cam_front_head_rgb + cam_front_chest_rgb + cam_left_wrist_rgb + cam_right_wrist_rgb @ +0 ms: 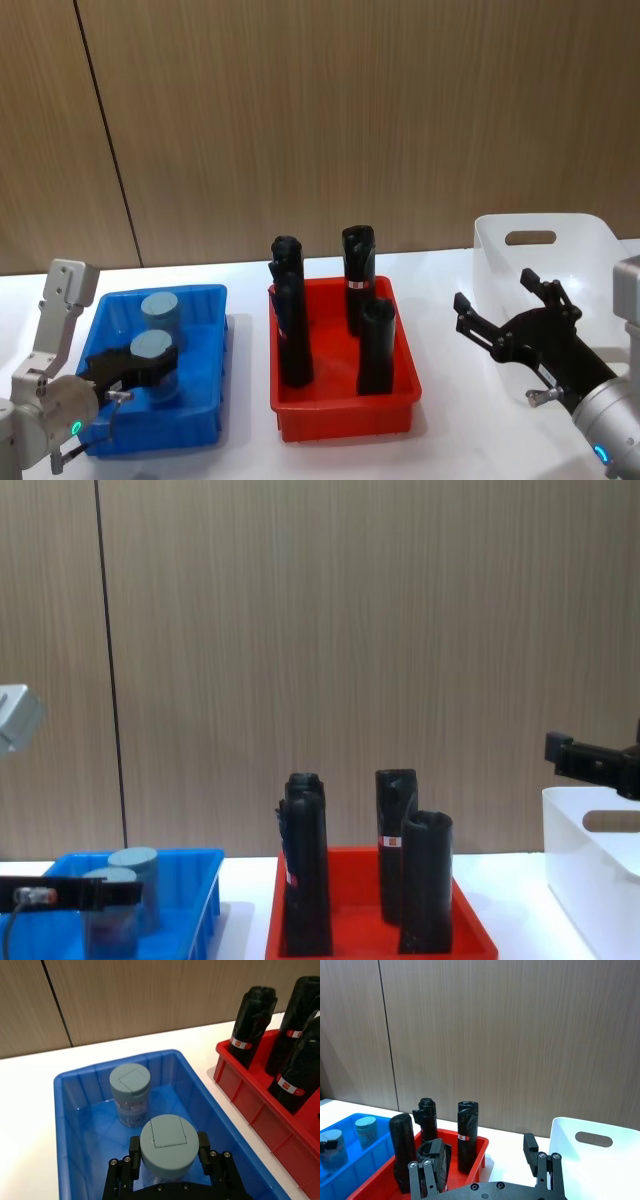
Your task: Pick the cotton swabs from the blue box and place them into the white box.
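Claw on left arm tight around one cotton swabs tub

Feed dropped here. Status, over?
Left gripper straddling front tub in blue box. Second tub behind. Right gripper open by white box. Red tray between boxes.

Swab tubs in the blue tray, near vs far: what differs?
The near clear cylindrical cotton swab tub is clamped in the left claw; the far tub stands free. Near one sits mid-tray; far one nearer the blue plastic tray's back wall. Both upright, grey lids shut. The right claw hangs open near the white bin.
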Robot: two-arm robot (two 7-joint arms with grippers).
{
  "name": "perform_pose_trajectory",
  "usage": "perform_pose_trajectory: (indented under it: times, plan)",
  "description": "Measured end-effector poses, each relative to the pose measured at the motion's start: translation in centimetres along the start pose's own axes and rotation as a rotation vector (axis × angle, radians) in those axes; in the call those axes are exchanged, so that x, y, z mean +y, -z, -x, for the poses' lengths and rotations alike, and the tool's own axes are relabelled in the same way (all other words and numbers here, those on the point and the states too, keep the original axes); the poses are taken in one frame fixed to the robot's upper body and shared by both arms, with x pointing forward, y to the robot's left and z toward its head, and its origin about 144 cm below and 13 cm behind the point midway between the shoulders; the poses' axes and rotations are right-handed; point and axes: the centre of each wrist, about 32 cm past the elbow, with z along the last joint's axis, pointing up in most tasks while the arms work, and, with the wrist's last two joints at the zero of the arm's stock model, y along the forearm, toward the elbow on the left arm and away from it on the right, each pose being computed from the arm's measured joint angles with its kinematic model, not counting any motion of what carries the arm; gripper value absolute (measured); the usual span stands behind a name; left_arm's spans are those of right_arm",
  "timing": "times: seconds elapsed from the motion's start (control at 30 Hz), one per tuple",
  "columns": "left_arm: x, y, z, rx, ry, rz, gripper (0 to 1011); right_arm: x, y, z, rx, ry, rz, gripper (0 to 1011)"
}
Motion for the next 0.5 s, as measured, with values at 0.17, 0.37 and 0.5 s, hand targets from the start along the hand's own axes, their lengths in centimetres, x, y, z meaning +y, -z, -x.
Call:
perform_pose_trajectory:
  times: [0.17,0.37,0.5]
  plan:
    - [0.8,-0.4,0.4,-0.037,-0.006,0.041,683,0.0,0.0,0.0,0.000,0.000,0.000,1002]
    - [2.0,-1.1,0.9,-0.090,0.002,0.107,682,0.0,0.0,0.0,0.000,0.000,0.000,1002]
    - [3.0,-1.7,1.1,-0.131,0.030,0.163,682,0.0,0.0,0.0,0.000,0.000,0.000,1002]
